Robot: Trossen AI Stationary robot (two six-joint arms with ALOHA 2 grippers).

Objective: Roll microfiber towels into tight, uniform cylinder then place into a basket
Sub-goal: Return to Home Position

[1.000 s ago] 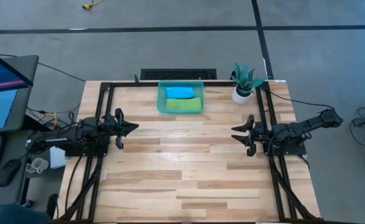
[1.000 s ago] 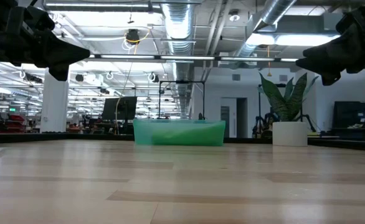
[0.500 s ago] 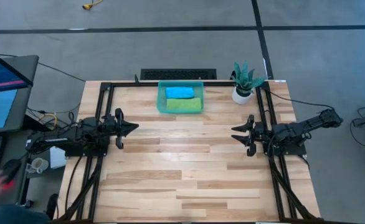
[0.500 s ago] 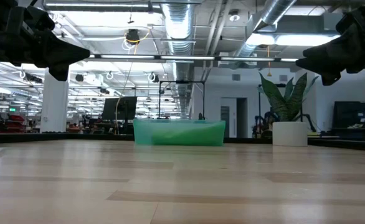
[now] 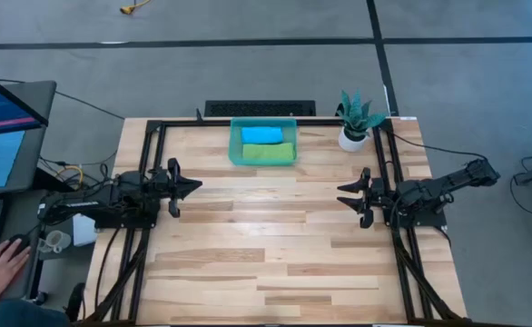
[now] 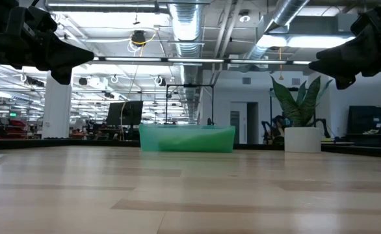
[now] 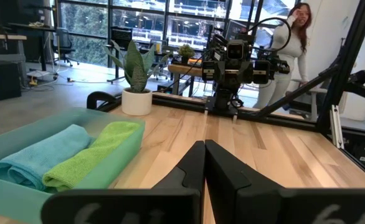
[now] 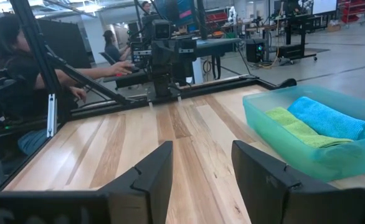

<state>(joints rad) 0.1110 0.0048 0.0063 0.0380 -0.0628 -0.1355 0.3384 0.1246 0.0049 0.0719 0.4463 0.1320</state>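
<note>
The teal basket (image 5: 234, 153) stands at the table's far middle. Inside it the rolled sky-blue towel (image 5: 261, 135) lies on the far side and the rolled lime-green towel (image 5: 267, 153) on the near side; both also show in the left wrist view (image 7: 39, 155) (image 7: 95, 155) and the right wrist view (image 8: 326, 118) (image 8: 294, 127). My left gripper (image 5: 196, 185) is shut and empty at the table's left side, above the wood. My right gripper (image 5: 343, 194) is open and empty at the right side.
A white pot with a green plant (image 5: 354, 121) stands at the far right, beside the basket. Black frame rails (image 5: 389, 163) run along the table's left, right and far sides. A person's hand (image 5: 3, 263) rests at a desk off the table's left. Bare wood (image 5: 266, 236) lies between the arms.
Both arms have kept still. A person's hand has come into view at the desk off the table's near left.
</note>
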